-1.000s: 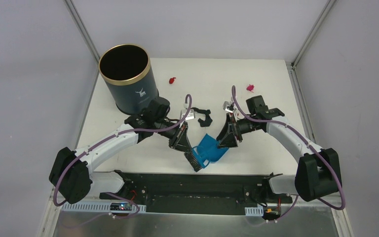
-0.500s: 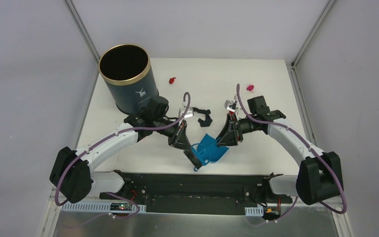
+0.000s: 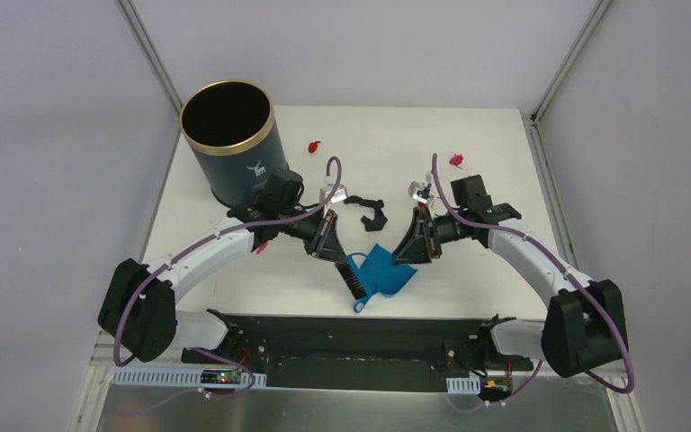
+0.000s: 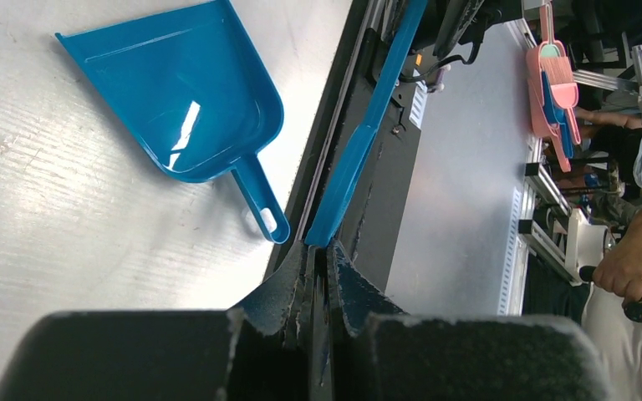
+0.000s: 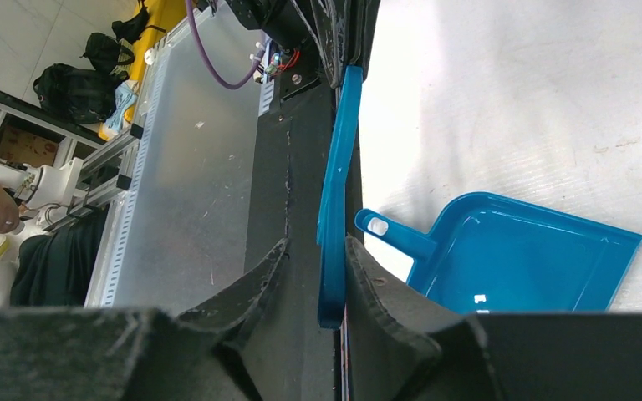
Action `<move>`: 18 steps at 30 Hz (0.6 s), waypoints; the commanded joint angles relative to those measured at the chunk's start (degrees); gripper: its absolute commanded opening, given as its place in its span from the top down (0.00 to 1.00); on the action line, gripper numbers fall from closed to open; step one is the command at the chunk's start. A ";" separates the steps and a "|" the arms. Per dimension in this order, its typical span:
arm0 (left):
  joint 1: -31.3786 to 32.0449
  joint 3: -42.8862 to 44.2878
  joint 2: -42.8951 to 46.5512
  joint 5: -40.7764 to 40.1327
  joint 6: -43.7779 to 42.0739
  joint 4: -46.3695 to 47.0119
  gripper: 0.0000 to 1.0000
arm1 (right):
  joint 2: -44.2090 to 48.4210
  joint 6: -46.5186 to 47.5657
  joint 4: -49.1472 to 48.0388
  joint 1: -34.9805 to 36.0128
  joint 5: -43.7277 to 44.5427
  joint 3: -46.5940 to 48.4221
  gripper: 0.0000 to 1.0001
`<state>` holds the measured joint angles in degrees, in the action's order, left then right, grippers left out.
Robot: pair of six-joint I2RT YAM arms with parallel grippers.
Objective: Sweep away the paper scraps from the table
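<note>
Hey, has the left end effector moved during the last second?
Yes. The left end effector has shifted away from the black front rail, toward the bin.

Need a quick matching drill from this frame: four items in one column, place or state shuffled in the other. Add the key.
Items
1. bin
2. dustpan
3. brush
4. magenta scrap

Place or state
A. held in the left gripper
B. lying flat, empty
C. loose near the far right edge
D. upright at the far left corner

Pairs: 1-D, 2-B, 3-A, 4-C
</note>
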<state>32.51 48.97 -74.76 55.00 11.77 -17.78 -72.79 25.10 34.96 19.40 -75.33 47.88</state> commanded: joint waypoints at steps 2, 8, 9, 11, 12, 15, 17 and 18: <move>-0.52 -0.02 1.19 -0.63 1.01 3.18 1.00 | 1.46 -0.68 -3.07 0.54 -0.33 -0.49 0.65; -0.60 -0.10 1.49 -0.10 1.06 3.43 1.00 | 0.40 -3.32 -5.77 0.77 1.59 -1.08 0.65; -0.61 -0.17 1.61 -0.28 1.12 3.45 1.00 | 0.25 -3.62 -6.05 0.81 1.67 -1.11 0.66; -0.61 -0.34 1.85 -0.40 1.21 3.72 1.00 | 0.05 -4.04 -6.32 0.90 1.76 -1.08 0.68; -0.67 -0.36 1.89 -0.33 1.23 3.85 1.00 | 0.02 -4.13 -6.42 0.90 1.83 -1.11 0.69; -0.70 -0.62 2.15 -0.10 1.63 4.32 1.00 | 0.03 -5.05 -7.37 0.91 3.11 -1.58 0.71; -0.74 -0.70 2.33 -0.14 1.66 4.45 1.00 | -0.13 -5.47 -7.77 1.01 3.67 -1.73 0.72; -0.78 -0.72 2.48 -0.20 1.67 4.49 1.00 | -0.28 -5.62 -7.72 1.06 3.82 -1.73 0.72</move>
<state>32.51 48.73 -74.43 54.92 12.95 -16.43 -72.84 20.43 30.04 19.97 -71.94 46.39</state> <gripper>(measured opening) 0.050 0.287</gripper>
